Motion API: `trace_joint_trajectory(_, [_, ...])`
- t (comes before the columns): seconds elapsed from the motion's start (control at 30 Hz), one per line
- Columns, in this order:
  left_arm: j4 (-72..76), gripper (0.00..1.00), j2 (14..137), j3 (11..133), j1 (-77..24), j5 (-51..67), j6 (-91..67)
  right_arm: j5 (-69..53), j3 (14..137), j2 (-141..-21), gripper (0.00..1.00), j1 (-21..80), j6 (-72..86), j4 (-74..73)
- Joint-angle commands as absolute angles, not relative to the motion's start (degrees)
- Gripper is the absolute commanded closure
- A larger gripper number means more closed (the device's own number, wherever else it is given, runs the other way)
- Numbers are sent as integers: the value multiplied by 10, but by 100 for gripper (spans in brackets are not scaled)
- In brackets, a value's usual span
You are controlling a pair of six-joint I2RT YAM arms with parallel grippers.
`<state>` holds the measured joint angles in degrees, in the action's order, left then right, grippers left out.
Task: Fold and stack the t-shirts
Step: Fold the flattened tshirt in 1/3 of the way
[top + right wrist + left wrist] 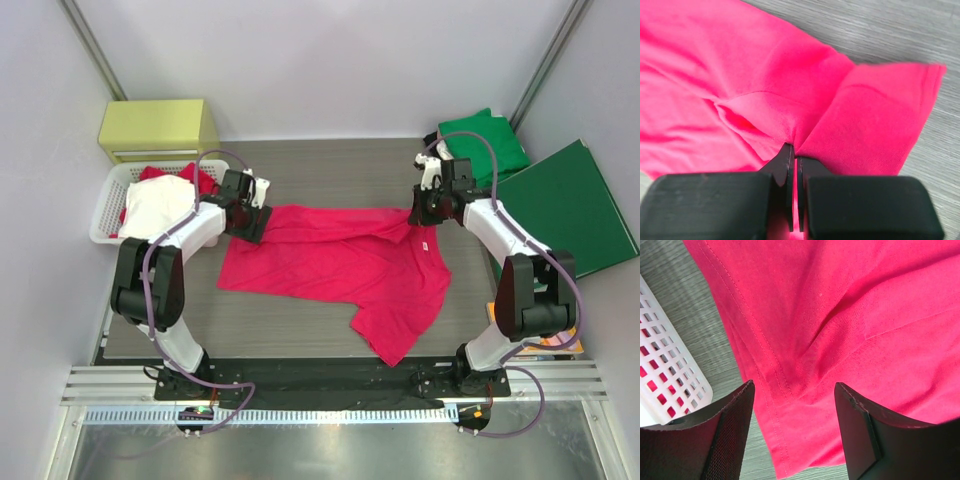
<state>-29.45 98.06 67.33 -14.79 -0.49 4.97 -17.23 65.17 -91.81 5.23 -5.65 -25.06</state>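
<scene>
The red t-shirt [340, 265] lies spread and rumpled across the middle of the grey table [330, 165], with one sleeve trailing toward the lower centre of the overhead frame. At the shirt's upper right corner, the right gripper [794, 165] has its jaws pressed together on a bunched fold of the red cloth. The wrist view shows the fabric puckering into the pinch, and what lies under the fold is hidden. A small white label [426, 243] shows just below that grip.

At the upper left corner, the left gripper [794, 390] stands with its jaws wide apart over the stitched hem and holds nothing. Whether its tips touch the cloth cannot be told.

At the upper right, a green t-shirt [490, 140] is partly covered by the right arm, beside a dark green folder [570, 205]. At the left, a white basket [105, 215] holds a pale garment [160, 205], with a strip of red cloth [165, 172] behind it, too buried to identify. A yellow-green box [158, 128] sits above the basket.
</scene>
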Motion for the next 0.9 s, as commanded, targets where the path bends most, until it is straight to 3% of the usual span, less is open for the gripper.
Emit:
trace_joint_trajectory(0.0, [-290, 34, 984, 682, -151, -18, 54, -197, 680, -901, 99, 56, -67, -305])
trace_joint_trajectory(0.27, [-287, 34, 983, 680, -151, -21, 59, -253, 684, -864, 99, 56, -89, -407])
trace_joint_trajectory(0.6, [-288, 34, 984, 686, -151, -24, 61, -308, 709, -922, 99, 59, -115, -476])
trace_joint_trajectory(0.67, [-288, 34, 981, 682, -151, -26, 63, -312, 709, -932, 79, 59, -123, -483])
trace_joint_trajectory(0.7, [-288, 34, 979, 681, -151, -27, 64, -313, 708, -935, 64, 58, -126, -492])
trace_joint_trajectory(0.73, [-289, 34, 979, 681, -151, -28, 66, -312, 708, -939, 41, 59, -127, -494])
trace_joint_trajectory(0.83, [-289, 34, 978, 681, -151, -28, 65, -310, 700, -937, 25, 59, -134, -495])
trace_joint_trajectory(0.87, [-290, 34, 978, 682, -152, -28, 65, -309, 699, -934, 24, 59, -134, -495])
